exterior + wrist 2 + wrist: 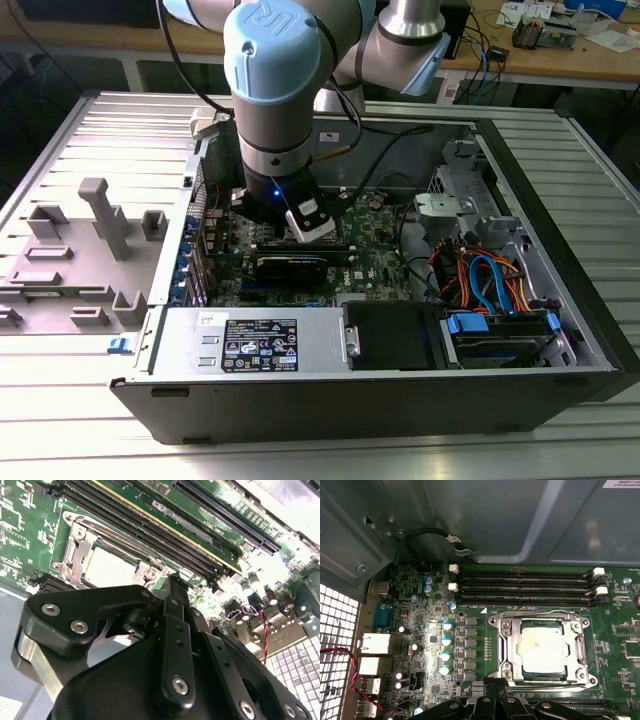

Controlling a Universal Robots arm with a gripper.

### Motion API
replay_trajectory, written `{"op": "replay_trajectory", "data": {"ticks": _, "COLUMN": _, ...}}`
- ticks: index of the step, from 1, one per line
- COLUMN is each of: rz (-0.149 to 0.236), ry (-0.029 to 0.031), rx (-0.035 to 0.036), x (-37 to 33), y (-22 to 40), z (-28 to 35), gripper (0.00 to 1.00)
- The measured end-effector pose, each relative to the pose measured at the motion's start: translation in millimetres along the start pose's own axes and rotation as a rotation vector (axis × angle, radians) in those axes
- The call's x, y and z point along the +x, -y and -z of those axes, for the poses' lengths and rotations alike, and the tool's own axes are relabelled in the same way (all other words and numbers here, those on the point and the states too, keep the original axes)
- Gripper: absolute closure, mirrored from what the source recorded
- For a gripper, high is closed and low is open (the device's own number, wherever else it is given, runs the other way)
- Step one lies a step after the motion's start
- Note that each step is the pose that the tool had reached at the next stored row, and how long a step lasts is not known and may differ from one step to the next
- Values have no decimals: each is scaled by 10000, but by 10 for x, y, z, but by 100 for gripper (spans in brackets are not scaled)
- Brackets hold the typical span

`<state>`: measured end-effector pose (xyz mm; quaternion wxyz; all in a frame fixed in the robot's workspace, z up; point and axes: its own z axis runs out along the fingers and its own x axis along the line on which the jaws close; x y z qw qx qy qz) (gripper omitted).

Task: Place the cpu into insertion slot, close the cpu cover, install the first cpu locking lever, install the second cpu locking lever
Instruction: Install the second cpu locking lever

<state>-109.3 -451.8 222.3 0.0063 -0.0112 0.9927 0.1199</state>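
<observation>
A: Surface?
B: Ribbed aluminium table [60,440]. On the exterior view's left a grey plastic fixture [80,260] with upright pegs. Middle: open PC case [400,395], dark sheet metal, lying on its side. Wooden benches [560,60] with clutter behind.

A: Inside the case?
B: Green motherboard [615,630], long black memory slots [525,582], round capacitors [446,641]. On the exterior view's right, orange and blue cables [490,275] by the drive bay.

A: CPU?
B: The cpu [543,647], dull silver square, sits flat in the insertion slot [516,641]. The cpu cover [580,647], thin shiny frame, lies down around it, chip showing through the window. Same in the second wrist view, chip [109,569] washed out by glare.

A: End effector?
B: Black, matte, screw-studded links. The end effector [172,580] hangs just beside the socket's edge, fingertips drawn together to one point, nothing between them. In the exterior view the arm [275,90] hides the socket.

A: Levers?
B: Wire runs along the frame edges; can't tell if latched.
</observation>
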Motion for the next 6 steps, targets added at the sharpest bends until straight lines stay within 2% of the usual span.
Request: {"op": "replay_trajectory", "data": {"ticks": 6, "rz": -1, "ry": -4, "rx": 1, "x": 0, "y": 0, "z": 1, "gripper": 89}}
